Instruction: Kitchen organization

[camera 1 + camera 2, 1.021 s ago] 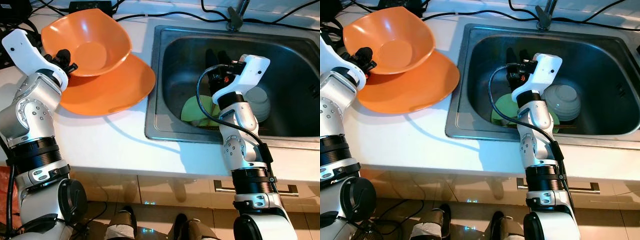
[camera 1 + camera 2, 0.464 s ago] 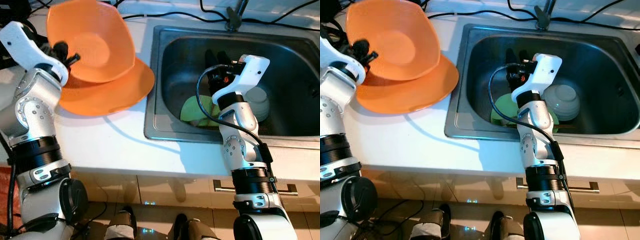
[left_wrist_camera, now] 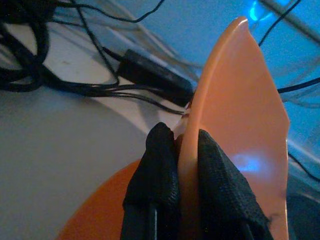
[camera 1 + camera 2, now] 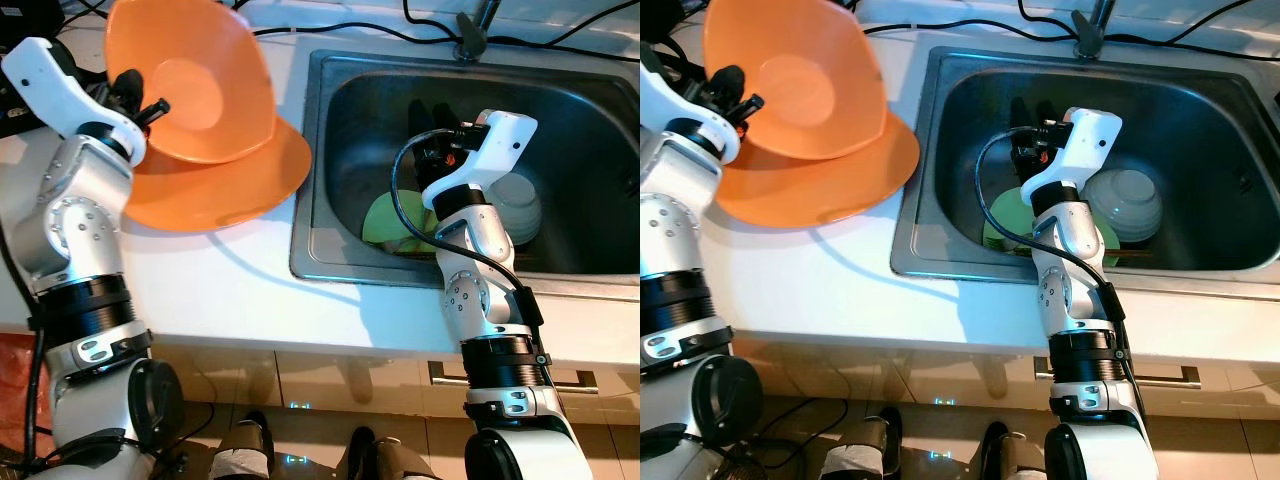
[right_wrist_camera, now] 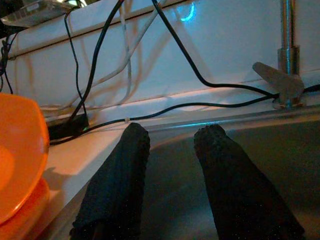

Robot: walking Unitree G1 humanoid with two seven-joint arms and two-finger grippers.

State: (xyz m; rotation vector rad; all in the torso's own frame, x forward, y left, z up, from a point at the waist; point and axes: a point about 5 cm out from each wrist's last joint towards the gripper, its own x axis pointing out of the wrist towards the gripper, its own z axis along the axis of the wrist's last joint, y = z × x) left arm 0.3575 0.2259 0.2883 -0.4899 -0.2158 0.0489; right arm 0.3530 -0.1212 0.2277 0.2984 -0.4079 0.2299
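plain orange plastic bowl [image 4: 195,85], same-orange round plastic plate [image 4: 225,185], grey steel sink [image 4: 330,120], light green flat plate [image 4: 385,220], white ribbed bowl [image 4: 1125,205], white countertop [image 4: 220,290].

I count two orange dishes on my counter [image 4: 230,290]: one deep orange bowl [image 4: 195,90] and one wide orange plate [image 4: 225,185] beneath it. There is one sink [image 4: 330,150], and inside it I see some utensils, one green plate [image 4: 385,220] and one white bowl [image 4: 1125,205] turned upside down. One tap [image 4: 1087,25] stands behind the sink. Several black cables [image 4: 360,30] run along the back; I cannot tell their exact number. I have two tools: my left tool [image 4: 135,95] and my right tool [image 4: 435,120].
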